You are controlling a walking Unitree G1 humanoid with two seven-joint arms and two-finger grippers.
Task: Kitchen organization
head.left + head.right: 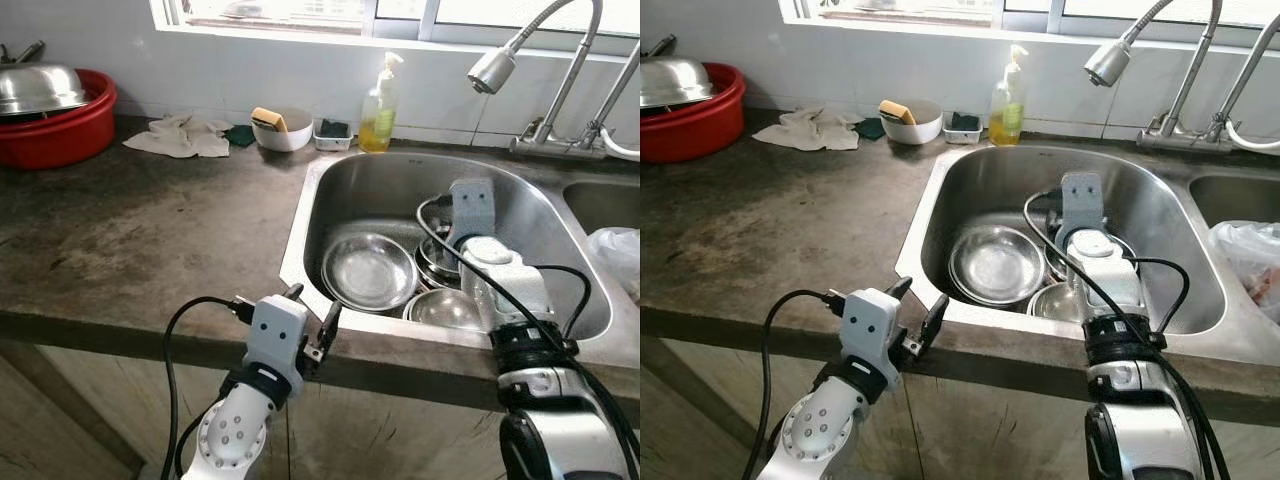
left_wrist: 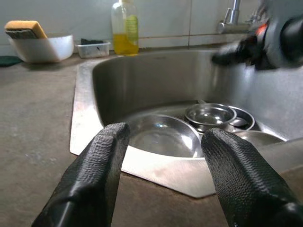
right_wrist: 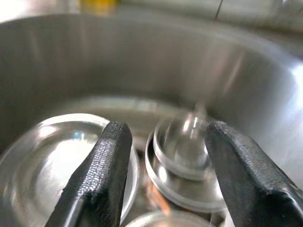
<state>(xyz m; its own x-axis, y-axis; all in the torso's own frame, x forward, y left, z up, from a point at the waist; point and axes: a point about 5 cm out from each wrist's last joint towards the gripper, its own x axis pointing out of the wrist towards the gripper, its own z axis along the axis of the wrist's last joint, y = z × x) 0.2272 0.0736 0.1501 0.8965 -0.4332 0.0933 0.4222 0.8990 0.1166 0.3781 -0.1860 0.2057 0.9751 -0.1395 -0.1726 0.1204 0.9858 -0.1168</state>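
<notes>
A steel sink is set into the dark counter and holds several steel dishes. A wide shallow steel plate lies on its left side, stacked small bowls sit beside it, and another bowl lies nearer the front wall. My right gripper reaches down into the sink, open, just above the stacked bowls and touching nothing. Its wrist hides the fingers in the eye views. My left gripper hovers open at the counter's front edge, by the sink's front left corner, with nothing between its fingers.
At the back stand a soap bottle, a white bowl with a sponge, a small tray and a crumpled cloth. A red basin with a steel lid sits far left. A faucet head overhangs the sink. A plastic bag lies in the right basin.
</notes>
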